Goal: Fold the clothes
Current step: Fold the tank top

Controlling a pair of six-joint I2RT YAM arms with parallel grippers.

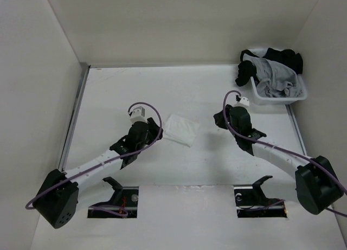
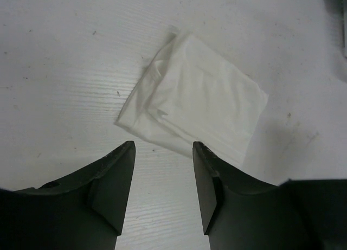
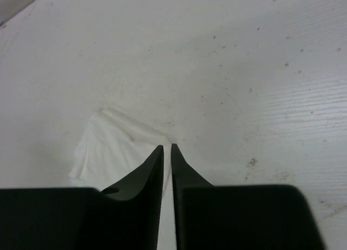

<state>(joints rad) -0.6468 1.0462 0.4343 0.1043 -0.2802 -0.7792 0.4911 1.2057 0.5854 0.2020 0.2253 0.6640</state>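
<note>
Lying folded on the speckled table [image 1: 217, 163] amid white walls [image 1: 162, 22], the clothes [image 1: 180, 129]; left jaws partly open, right jaws barely apart.

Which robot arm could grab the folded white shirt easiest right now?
Probably the left. The left gripper is partly open, with the white top lying just ahead of its fingers. The right gripper is barely open, and the top lies off to one side of it.

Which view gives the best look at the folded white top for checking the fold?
The left wrist view: the white top lies whole and large, its layered edges clear. The top external view shows it small, between the arms. The right wrist view shows only part, the rest hidden behind the right gripper.
</note>
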